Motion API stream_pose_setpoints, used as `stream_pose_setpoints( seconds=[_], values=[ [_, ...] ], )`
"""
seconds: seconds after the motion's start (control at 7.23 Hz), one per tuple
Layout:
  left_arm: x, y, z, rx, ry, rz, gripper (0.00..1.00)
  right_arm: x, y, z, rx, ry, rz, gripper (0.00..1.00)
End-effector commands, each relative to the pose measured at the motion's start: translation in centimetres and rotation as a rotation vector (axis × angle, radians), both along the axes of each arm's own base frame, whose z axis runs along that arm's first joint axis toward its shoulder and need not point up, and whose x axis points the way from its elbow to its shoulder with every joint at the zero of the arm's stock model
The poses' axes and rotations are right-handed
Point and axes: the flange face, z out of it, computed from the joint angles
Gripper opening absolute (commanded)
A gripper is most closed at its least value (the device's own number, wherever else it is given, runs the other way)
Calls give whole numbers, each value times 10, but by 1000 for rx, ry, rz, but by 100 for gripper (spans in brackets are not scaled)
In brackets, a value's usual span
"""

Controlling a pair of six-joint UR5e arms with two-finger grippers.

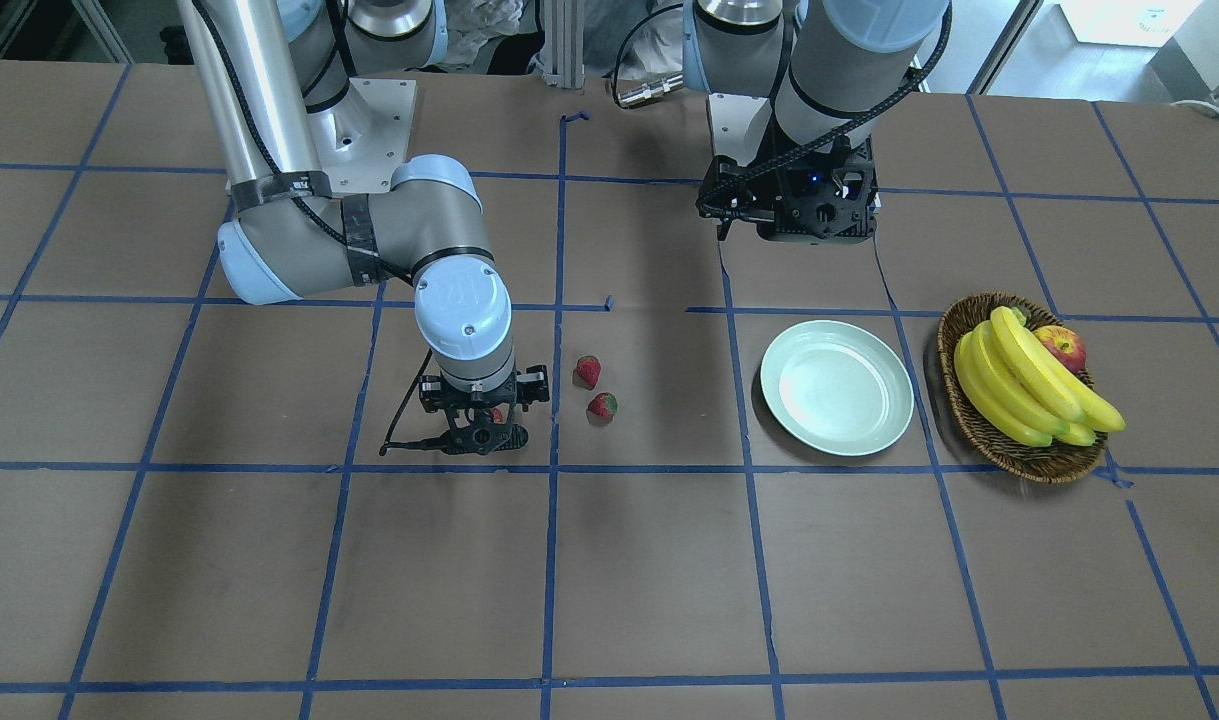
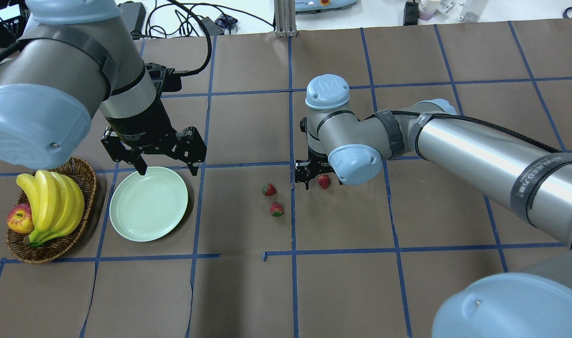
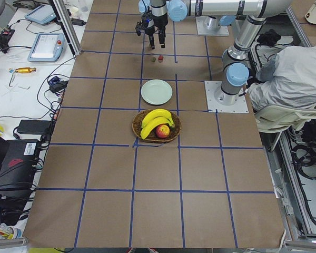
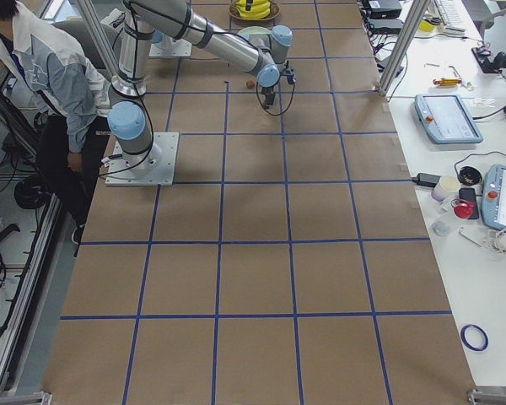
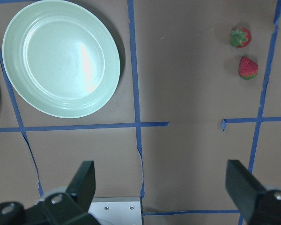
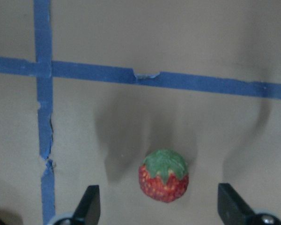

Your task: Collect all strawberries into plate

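Three strawberries lie on the table. My right gripper (image 2: 314,180) is open and low over one strawberry (image 2: 324,181). In the right wrist view this strawberry (image 6: 163,176) lies between the two fingertips (image 6: 89,206). The other two strawberries (image 2: 269,189) (image 2: 277,209) lie just beside it, towards the plate. The pale mint-green plate (image 2: 148,203) is empty. My left gripper (image 2: 167,168) is open and empty, above the plate's far edge. The left wrist view shows the plate (image 5: 61,57) and the two free strawberries (image 5: 240,37) (image 5: 248,68).
A brown wicker basket (image 2: 81,174) with bananas (image 2: 51,202) and a red-yellow apple (image 2: 19,219) stands next to the plate, on its outer side. Blue tape lines cross the brown table cover.
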Motion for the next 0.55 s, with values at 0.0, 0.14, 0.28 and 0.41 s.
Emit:
stream_pose_setpoints(
  seconds=[0.0,0.14,0.28,0.41],
  values=[
    [0,0,-1,2,0,0,100,-1,1,-2,6,-3,3,79],
    [0,0,-1,2,0,0,100,-1,0,-2,4,-1,5,78],
    [0,1,-2,3,0,2,100,-1,-2,-3,1,1,25,67],
    [0,1,-2,3,0,2,100,-1,-2,-3,-1,3,29,29]
  ],
)
